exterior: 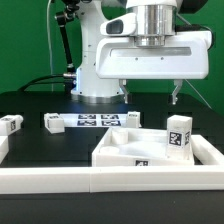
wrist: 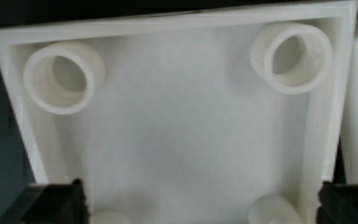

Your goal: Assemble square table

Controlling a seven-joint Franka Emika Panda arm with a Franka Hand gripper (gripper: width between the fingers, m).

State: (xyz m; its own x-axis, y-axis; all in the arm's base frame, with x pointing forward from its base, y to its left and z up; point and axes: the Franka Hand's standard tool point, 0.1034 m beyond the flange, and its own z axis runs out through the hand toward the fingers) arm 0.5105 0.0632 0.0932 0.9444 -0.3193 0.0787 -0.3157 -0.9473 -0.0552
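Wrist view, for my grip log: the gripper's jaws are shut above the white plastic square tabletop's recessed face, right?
Not shut: the wrist view shows the gripper open above the recessed face of the white plastic square tabletop.

A plain green backdrop [exterior: 25, 40] fills the space behind the scene, on both sides of the exterior view. Below it lies a matte black table [exterior: 30, 105], evenly and softly lit. A long white border wall [exterior: 60, 182] runs along its near edge.
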